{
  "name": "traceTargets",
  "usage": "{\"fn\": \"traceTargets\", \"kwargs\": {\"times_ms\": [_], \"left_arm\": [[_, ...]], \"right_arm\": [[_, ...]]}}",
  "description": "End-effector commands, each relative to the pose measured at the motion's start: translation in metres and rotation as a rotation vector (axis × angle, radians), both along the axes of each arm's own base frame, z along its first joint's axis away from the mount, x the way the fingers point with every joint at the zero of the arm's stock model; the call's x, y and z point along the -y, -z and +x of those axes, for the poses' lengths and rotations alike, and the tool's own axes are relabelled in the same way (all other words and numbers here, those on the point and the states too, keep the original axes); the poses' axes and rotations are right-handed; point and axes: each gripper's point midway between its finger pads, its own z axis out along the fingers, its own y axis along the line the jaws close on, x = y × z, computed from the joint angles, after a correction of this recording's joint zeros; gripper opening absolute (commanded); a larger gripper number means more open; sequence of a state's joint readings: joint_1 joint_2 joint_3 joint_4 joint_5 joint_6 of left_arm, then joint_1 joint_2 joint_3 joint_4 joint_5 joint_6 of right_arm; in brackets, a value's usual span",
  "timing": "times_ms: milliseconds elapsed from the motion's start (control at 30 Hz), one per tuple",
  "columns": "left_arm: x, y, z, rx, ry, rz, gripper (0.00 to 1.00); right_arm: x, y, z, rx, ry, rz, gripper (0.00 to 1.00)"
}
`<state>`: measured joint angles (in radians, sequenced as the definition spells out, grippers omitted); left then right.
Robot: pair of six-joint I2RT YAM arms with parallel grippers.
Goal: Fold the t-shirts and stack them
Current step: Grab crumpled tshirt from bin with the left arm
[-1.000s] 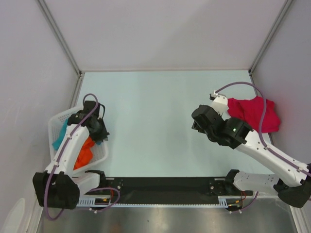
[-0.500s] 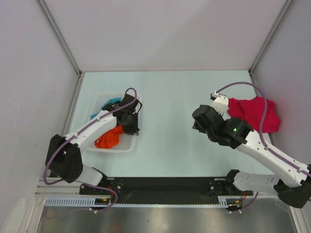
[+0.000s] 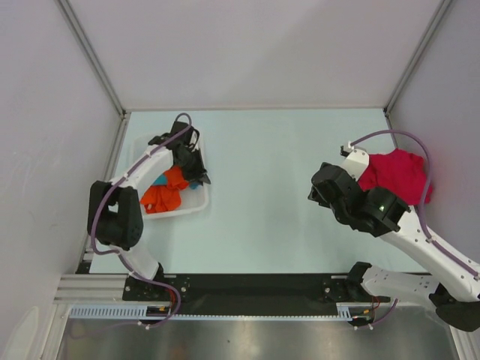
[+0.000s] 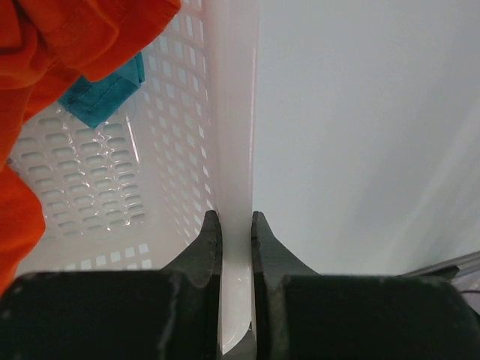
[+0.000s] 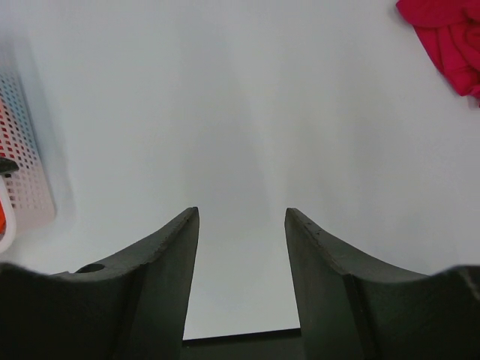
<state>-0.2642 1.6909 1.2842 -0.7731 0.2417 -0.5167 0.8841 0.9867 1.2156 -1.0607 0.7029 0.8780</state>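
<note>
The basket (image 3: pixel 177 214) is away from the near-left corner now and sits farther out along the left side of the table (image 3: pixel 262 165), with the left arm stretched out after it. The left gripper (image 4: pixel 234 222) is clamped on the basket's right-hand wall (image 4: pixel 232 112), one finger inside and one outside, and white plastic fills the narrow gap between them. The orange shirt (image 3: pixel 159 198) rides along inside, bunched in a heap. The teal shirt (image 4: pixel 105 94) is mostly buried under it, and from above only a sliver shows.

On the right, the arm has nudged over a touch. The right gripper (image 5: pixel 241 214) hangs with its jaws spread and nothing between them, just bare table below. The red shirt (image 3: pixel 401 174) lies crumpled at the far right, well apart from the basket.

From above, the left arm covers the basket's far side and the right wrist hides its own fingers. The right wrist view catches only a corner of the red shirt.
</note>
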Motion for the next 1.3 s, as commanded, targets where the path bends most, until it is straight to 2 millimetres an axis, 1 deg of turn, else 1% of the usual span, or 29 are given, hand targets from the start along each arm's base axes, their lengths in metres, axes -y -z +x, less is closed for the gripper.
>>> {"fn": "traceTargets", "kwargs": {"times_ms": [0, 33, 67, 100, 167, 200, 233, 300, 333, 400, 433, 467, 500, 533, 600, 700, 733, 767, 800, 833, 867, 900, 933, 967, 1000, 1100, 1133, 1200, 1267], "left_arm": [[-0.055, 0.025, 0.020, -0.039, -0.064, 0.161, 0.00], [-0.064, 0.027, 0.024, -0.045, -0.080, 0.176, 0.00], [-0.070, 0.024, 0.031, -0.039, -0.094, 0.169, 0.00], [-0.085, 0.034, 0.037, -0.070, -0.132, 0.164, 0.00], [-0.100, 0.038, 0.048, -0.079, -0.161, 0.148, 0.00], [-0.114, 0.050, 0.050, -0.119, -0.186, 0.163, 0.00], [-0.127, 0.046, 0.061, -0.104, -0.211, 0.171, 0.00], [-0.149, 0.051, 0.067, -0.123, -0.246, 0.198, 0.00], [-0.156, 0.053, 0.075, -0.124, -0.261, 0.195, 0.00], [-0.178, 0.053, 0.078, -0.136, -0.299, 0.225, 0.00], [-0.187, 0.055, 0.084, -0.134, -0.310, 0.241, 0.00], [-0.194, 0.055, 0.087, -0.132, -0.313, 0.252, 0.00], [-0.203, 0.056, 0.084, -0.151, -0.329, 0.264, 0.00], [-0.208, 0.055, 0.087, -0.145, -0.339, 0.266, 0.00], [-0.217, 0.057, 0.087, -0.153, -0.365, 0.255, 0.00], [-0.222, 0.058, 0.081, -0.158, -0.395, 0.207, 0.00], [-0.211, 0.067, 0.066, -0.193, -0.394, 0.137, 0.00], [-0.216, 0.060, 0.068, -0.144, -0.436, 0.093, 0.00], [-0.214, 0.059, 0.062, -0.140, -0.454, 0.056, 0.00], [-0.213, 0.068, 0.045, -0.177, -0.471, 0.049, 0.00], [-0.222, 0.068, 0.040, -0.170, -0.499, 0.052, 0.00], [-0.225, 0.059, 0.036, -0.147, -0.508, 0.060, 0.00], [-0.227, 0.062, 0.026, -0.161, -0.513, 0.078, 0.00], [-0.232, 0.056, 0.022, -0.152, -0.526, 0.086, 0.00], [-0.236, 0.047, 0.019, -0.131, -0.535, 0.097, 0.00], [-0.246, 0.034, 0.005, -0.119, -0.574, 0.104, 0.00], [-0.249, 0.026, 0.003, -0.100, -0.583, 0.112, 0.00], [-0.259, 0.022, -0.006, -0.110, -0.599, 0.149, 0.00], [-0.264, 0.017, -0.014, -0.105, -0.619, 0.159, 0.00]], "right_arm": [[0.011, -0.012, 0.004, 0.041, 0.034, -0.018, 0.56], [0.011, -0.012, 0.005, 0.042, 0.034, -0.019, 0.56], [0.010, -0.011, 0.006, 0.038, 0.031, -0.022, 0.56], [0.010, -0.011, 0.006, 0.039, 0.031, -0.025, 0.56], [0.008, -0.013, 0.007, 0.043, 0.026, -0.018, 0.56], [0.007, -0.013, 0.008, 0.045, 0.025, -0.020, 0.56], [0.007, -0.014, 0.008, 0.048, 0.022, -0.020, 0.56], [0.009, -0.015, 0.009, 0.051, 0.026, -0.025, 0.56], [0.009, -0.015, 0.010, 0.053, 0.024, -0.029, 0.56], [0.010, -0.016, 0.012, 0.052, 0.026, -0.035, 0.56], [0.010, -0.017, 0.014, 0.052, 0.028, -0.035, 0.57], [0.009, -0.018, 0.014, 0.052, 0.022, -0.035, 0.57], [0.008, -0.016, 0.016, 0.046, 0.020, -0.043, 0.56], [0.008, -0.016, 0.018, 0.046, 0.020, -0.045, 0.57], [0.006, -0.017, 0.020, 0.046, 0.013, -0.048, 0.57], [0.005, -0.016, 0.024, 0.041, 0.008, -0.057, 0.57], [0.004, -0.016, 0.025, 0.039, 0.005, -0.058, 0.57], [0.005, -0.015, 0.026, 0.039, 0.010, -0.060, 0.57], [0.005, -0.015, 0.027, 0.037, 0.009, -0.060, 0.57], [0.004, -0.014, 0.028, 0.037, 0.007, -0.056, 0.57], [0.005, -0.014, 0.028, 0.037, 0.009, -0.057, 0.57], [0.005, -0.011, 0.028, 0.032, 0.005, -0.060, 0.57], [0.003, -0.011, 0.029, 0.033, 0.000, -0.054, 0.57], [0.003, -0.010, 0.028, 0.032, -0.004, -0.050, 0.57], [0.002, -0.008, 0.029, 0.030, -0.008, -0.047, 0.57], [-0.002, -0.006, 0.029, 0.027, -0.019, -0.027, 0.57], [-0.002, -0.005, 0.027, 0.023, -0.025, -0.023, 0.56], [-0.004, -0.006, 0.027, 0.032, -0.031, -0.004, 0.57], [-0.004, -0.004, 0.024, 0.031, -0.037, 0.008, 0.57]]}}
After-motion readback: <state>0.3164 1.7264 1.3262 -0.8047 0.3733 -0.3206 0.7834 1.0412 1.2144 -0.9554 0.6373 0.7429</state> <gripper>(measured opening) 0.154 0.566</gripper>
